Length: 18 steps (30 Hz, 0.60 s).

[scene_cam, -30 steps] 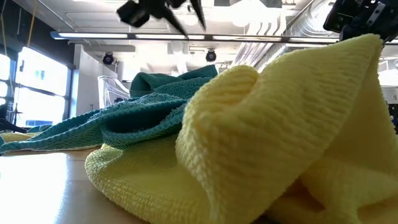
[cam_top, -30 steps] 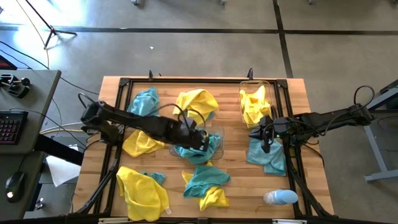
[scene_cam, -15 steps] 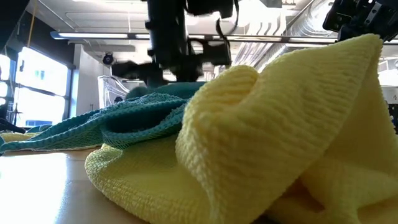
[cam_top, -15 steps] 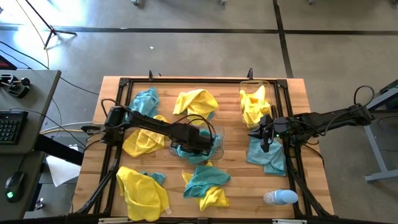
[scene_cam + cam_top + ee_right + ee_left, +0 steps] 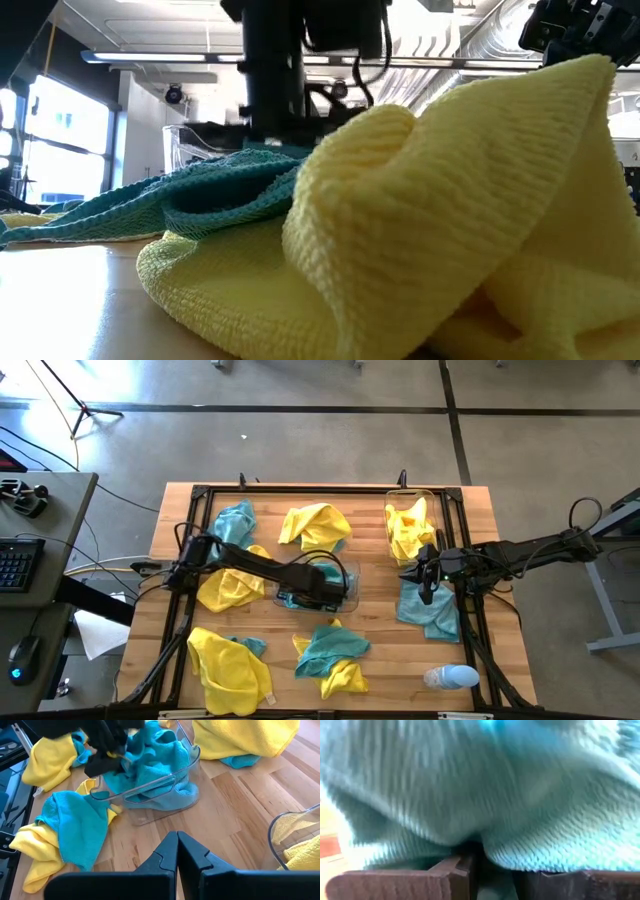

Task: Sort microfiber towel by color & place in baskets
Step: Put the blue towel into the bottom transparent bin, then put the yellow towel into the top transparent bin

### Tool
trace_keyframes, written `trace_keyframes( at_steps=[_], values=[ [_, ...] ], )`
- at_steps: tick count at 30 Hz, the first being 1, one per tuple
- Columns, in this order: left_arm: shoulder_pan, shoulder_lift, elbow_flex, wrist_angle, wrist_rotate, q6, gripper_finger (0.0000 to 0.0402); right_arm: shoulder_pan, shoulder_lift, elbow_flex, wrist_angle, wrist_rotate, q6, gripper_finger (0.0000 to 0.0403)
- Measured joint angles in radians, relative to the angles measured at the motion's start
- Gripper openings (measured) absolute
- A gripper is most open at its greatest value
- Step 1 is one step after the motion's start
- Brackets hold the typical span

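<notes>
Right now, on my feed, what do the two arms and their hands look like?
Both are slim, dark, jointed arms with black cables looping along them. The left arm ends in a bulky black wrist block; its left hand is mostly hidden. The right hand has two matte black, angular, wedge-shaped fingers on a black bar. No markings are visible.

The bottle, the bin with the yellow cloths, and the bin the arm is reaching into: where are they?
Bottle (image 5: 451,678), high view, middle of its body.
Yellow-cloth bin (image 5: 391,520), high view, its left rim.
Middle bin (image 5: 150,786), right wrist view, its clear front rim.
</notes>
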Motion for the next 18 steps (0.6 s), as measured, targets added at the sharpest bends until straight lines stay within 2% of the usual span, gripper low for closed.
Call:
trace_keyframes(
  at_steps=[12,18],
  values=[
    [-0.006,-0.220,0.005,-0.087,-0.104,-0.027,0.0078,0.000,0.000,0.000,0.000,0.000,0.000,0.0000],
    [-0.006,-0.346,0.005,-0.132,-0.227,0.135,0.0078,0.000,0.000,0.000,0.049,0.004,0.034,0.0000]
  ],
)
